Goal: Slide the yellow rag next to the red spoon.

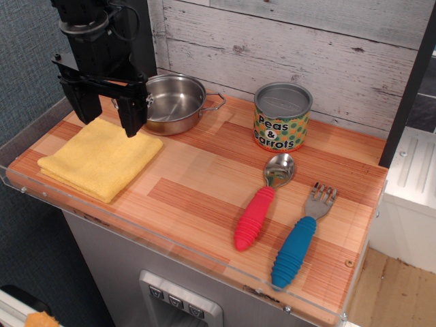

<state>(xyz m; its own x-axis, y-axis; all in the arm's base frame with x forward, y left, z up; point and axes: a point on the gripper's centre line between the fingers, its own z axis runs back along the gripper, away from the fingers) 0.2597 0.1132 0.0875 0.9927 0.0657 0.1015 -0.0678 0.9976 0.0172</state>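
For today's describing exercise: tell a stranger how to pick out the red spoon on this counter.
Start at the Peas & Carrots can standing at the back of the wooden counter. Just in front of it lies the red spoon, its shiny metal bowl pointing toward the can. Its ribbed handle is red, whereas the fork beside it has a blue handle.

— Steel pot (174, 102) at eleven o'clock on the wooden counter (204, 184), one loop handle pointing right?

— Yes. Empty inside, upright. Just right of it, at one o'clock, a "Peas & carrots" can (282, 116), upright, lid closed, apart from the pot.

— And at four o'clock?

— Blue-handled fork (300, 235), lying flat, tines toward the can, handle toward the front edge. White plank wall (293, 41) behind.
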